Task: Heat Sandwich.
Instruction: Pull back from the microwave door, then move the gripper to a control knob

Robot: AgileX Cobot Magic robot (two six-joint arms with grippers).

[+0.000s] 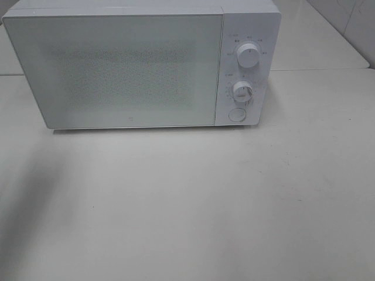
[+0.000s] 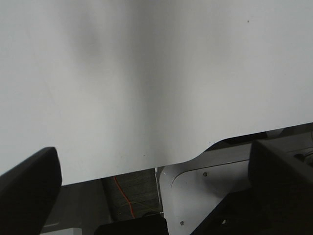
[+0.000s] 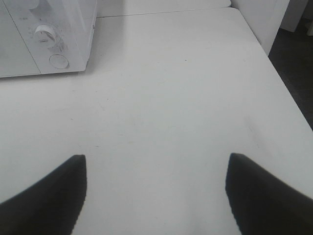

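The sandwich is out of view in every frame. A white microwave [image 1: 140, 64] stands at the back of the white table [image 1: 187, 205] with its door shut and two knobs [image 1: 248, 56] on its right panel. It also shows as a corner [image 3: 49, 39] in the right wrist view. My left gripper [image 2: 156, 176] is open over the table's edge, with nothing between its fingers [image 2: 29, 186]. Wide apart and empty, the dark fingertips [image 3: 54, 191] of my open right gripper [image 3: 156, 188] hang above bare tabletop, right of the microwave. Neither arm shows in the exterior high view.
A round button [image 1: 237, 115] sits under the knobs. The table's right edge [image 3: 274, 73] drops to a dark floor. Under the table edge by the left gripper are a white bracket [image 2: 205, 191] and an orange cable [image 2: 124, 198].
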